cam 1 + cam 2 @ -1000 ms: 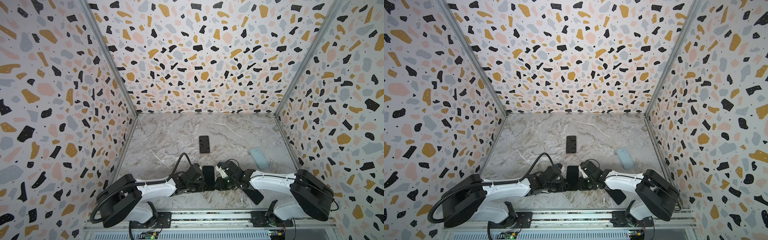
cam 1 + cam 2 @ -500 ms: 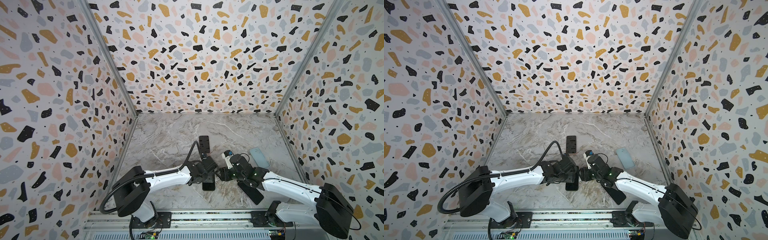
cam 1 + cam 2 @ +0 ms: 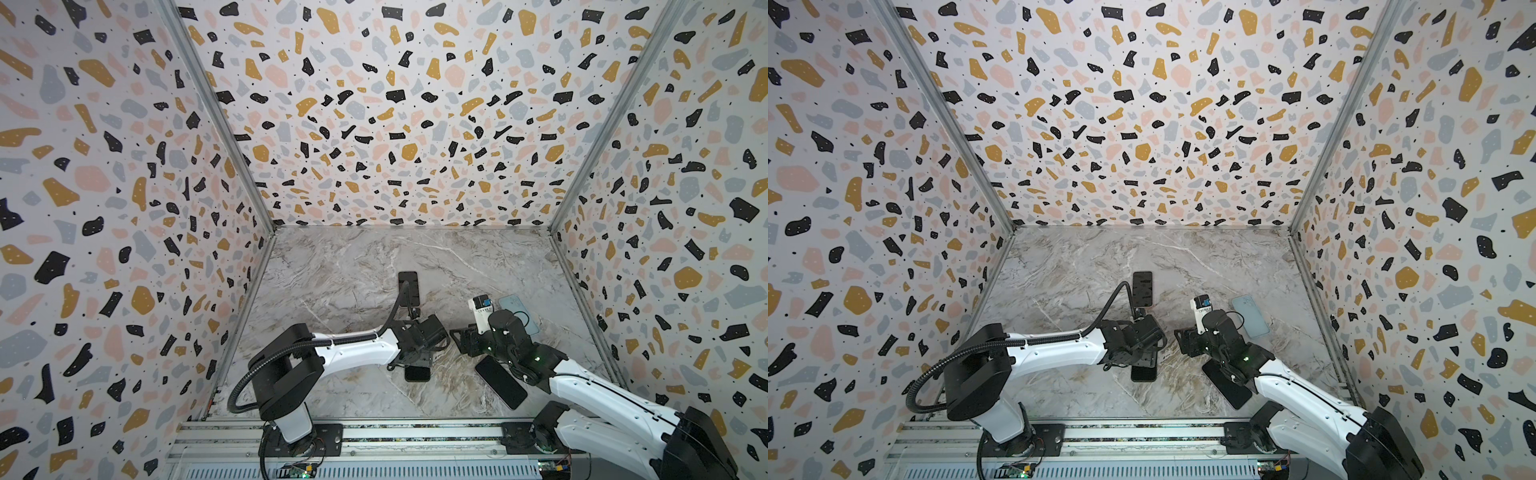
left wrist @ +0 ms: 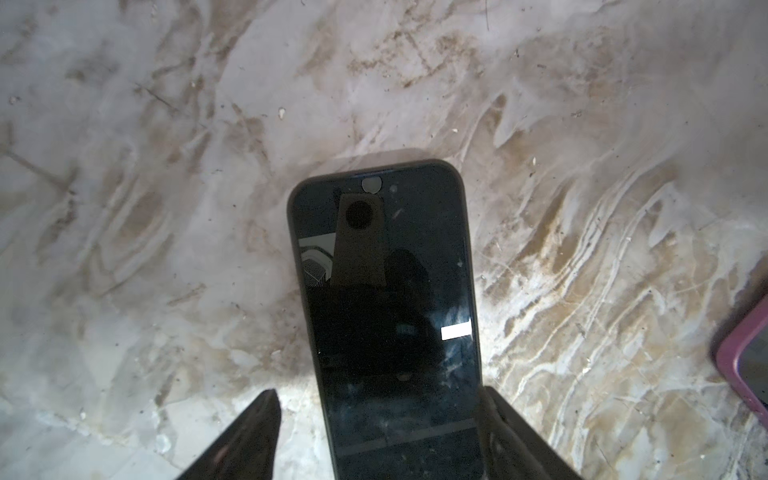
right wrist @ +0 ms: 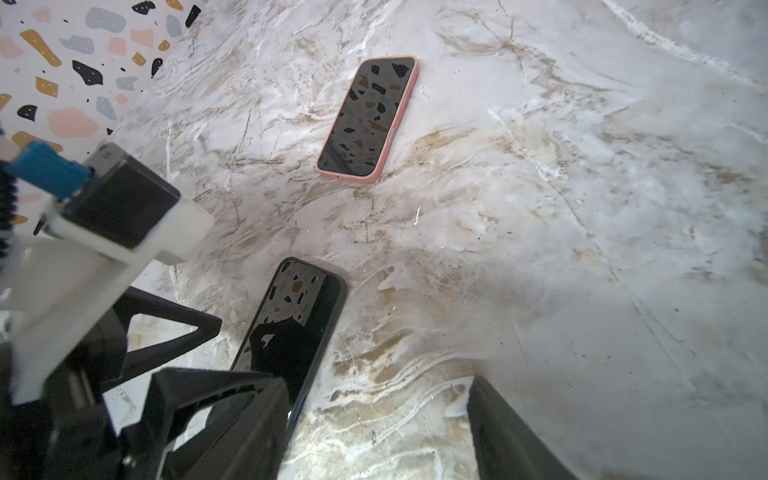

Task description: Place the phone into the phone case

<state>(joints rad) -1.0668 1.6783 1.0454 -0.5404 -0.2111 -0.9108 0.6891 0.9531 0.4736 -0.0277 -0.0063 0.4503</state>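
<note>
A black phone (image 4: 384, 316) lies flat and screen up on the marble table, inside a dark phone case whose rim (image 4: 293, 232) frames the screen. In both top views its near end (image 3: 417, 372) (image 3: 1144, 372) pokes out from under my left gripper (image 3: 417, 353). In the left wrist view my left gripper (image 4: 378, 392) is open and straddles the phone; one finger is clear of it and the other sits at its edge. My right gripper (image 5: 378, 386) (image 3: 459, 345) is open over bare table just beside the phone (image 5: 295, 328).
A pink-cased phone (image 5: 368, 120) (image 3: 408, 286) lies further back at the centre. A light blue case (image 3: 519, 313) lies at the right. Another dark phone (image 3: 500, 382), edged in magenta (image 4: 744, 365), lies partly under the right arm. Patterned walls enclose three sides.
Both grippers have opened and let go of the phone they held between them. It now lies flat on the table, and both arms have reached further from the front rail.
</note>
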